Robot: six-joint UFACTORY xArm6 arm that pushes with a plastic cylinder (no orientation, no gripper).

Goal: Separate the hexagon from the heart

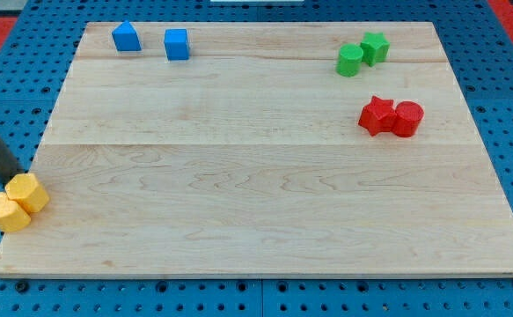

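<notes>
At the board's (265, 202) lower-left edge, my tip (14, 180) (a bare rod, nothing to spread or pinch) rests against the yellow hexagon (29, 191), which touches the yellow heart (7, 212) below-left, apparently positioned to wedge them apart.

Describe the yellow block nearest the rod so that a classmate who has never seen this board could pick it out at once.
Start at the wooden board's left edge, near the view's bottom, where two yellow blocks touch. My tip meets the upper-right one, the yellow hexagon. It has flat, angled sides, unlike the rounder yellow heart below-left of it.
</notes>
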